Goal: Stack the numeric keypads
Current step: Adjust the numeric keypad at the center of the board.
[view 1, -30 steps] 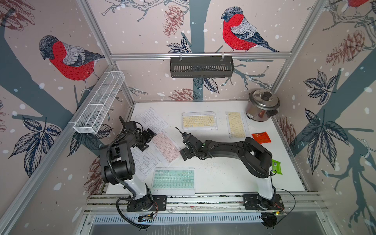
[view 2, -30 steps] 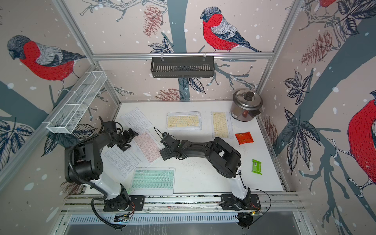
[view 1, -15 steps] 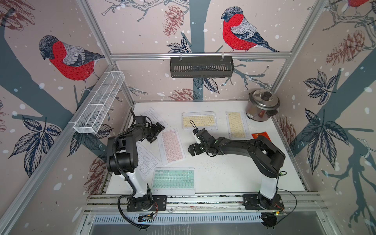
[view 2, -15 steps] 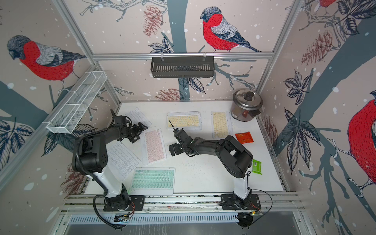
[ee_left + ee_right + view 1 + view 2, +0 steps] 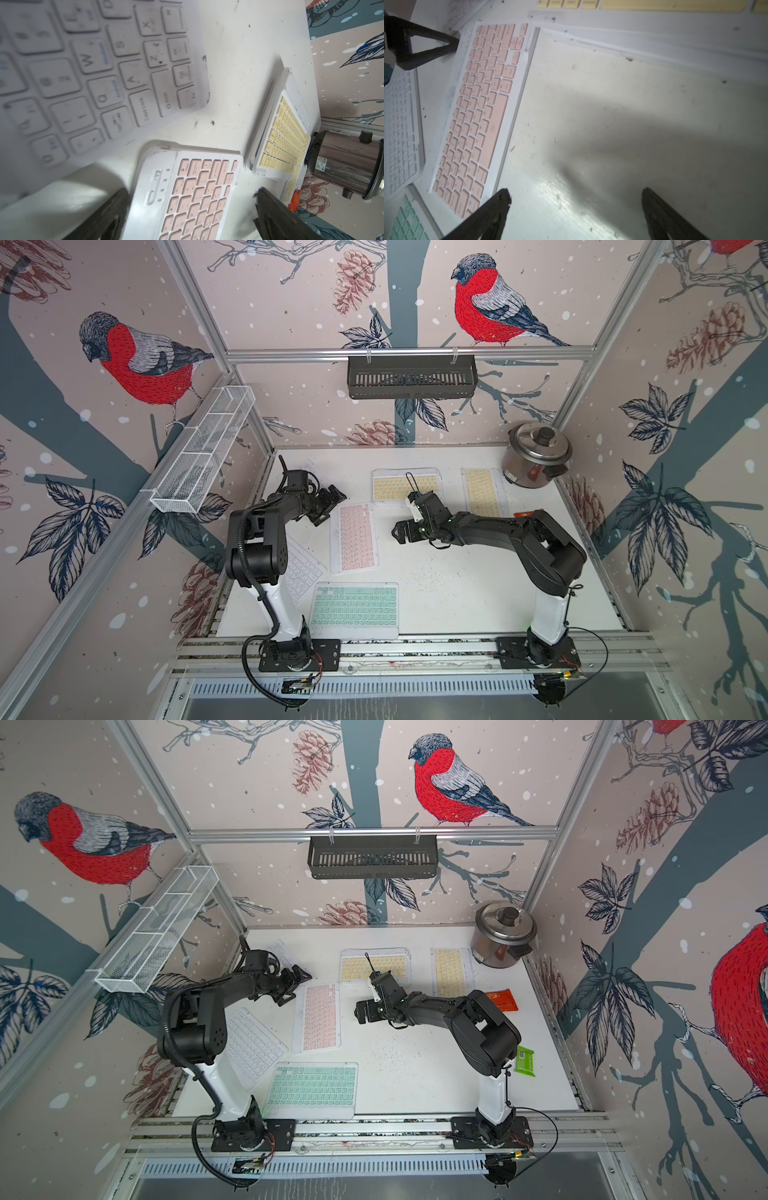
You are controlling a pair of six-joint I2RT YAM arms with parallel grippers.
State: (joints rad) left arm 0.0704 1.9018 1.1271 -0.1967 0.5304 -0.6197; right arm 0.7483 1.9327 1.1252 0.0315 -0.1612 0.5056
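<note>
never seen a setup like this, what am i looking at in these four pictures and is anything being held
Two black robot arms are bolted at the front of a white table, each ending in a two-fingered hand. Two pictures look down on the whole scene from overhead; the two close-ups come from a camera on each wrist. On the table lie keypads to be stacked: a pink keypad between the hands, a green keypad in front, yellow keypads at the back, a white keypad by the left arm. A pot, an orange packet and a green packet sit on the right. The left hand and right hand are open, holding nothing.
</note>
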